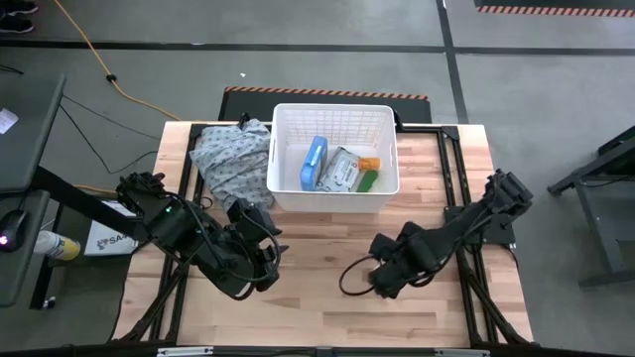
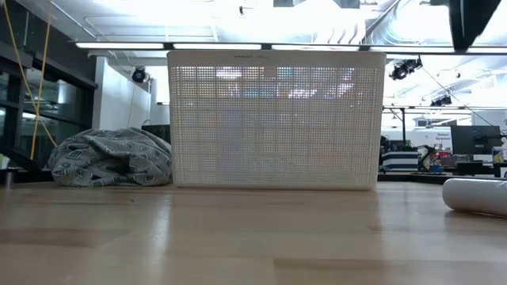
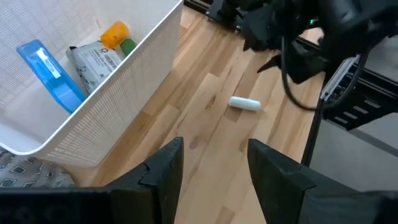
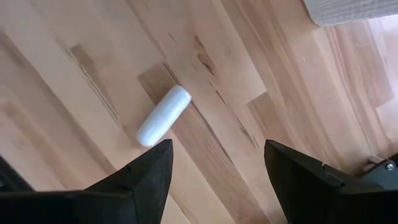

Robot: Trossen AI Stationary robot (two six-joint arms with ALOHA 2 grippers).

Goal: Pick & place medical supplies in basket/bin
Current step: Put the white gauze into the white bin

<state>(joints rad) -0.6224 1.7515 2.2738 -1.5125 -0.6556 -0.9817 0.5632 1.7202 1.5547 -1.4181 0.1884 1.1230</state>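
Now the right tool (image 4: 214, 171) is hovering with its fingers spread and empty over the white tube (image 4: 163, 116), which is lying alone on the bare counter (image 1: 317, 297), apart from the basket (image 1: 333, 195). Its long axis is running slantwise to the gap between the fingers, so I judge a wrist turn will be needed. The left tool (image 3: 211, 168), also spread and empty, is waiting farther off. In the overhead view the right arm is hiding the tube; the low view is cutting it off at the edge.
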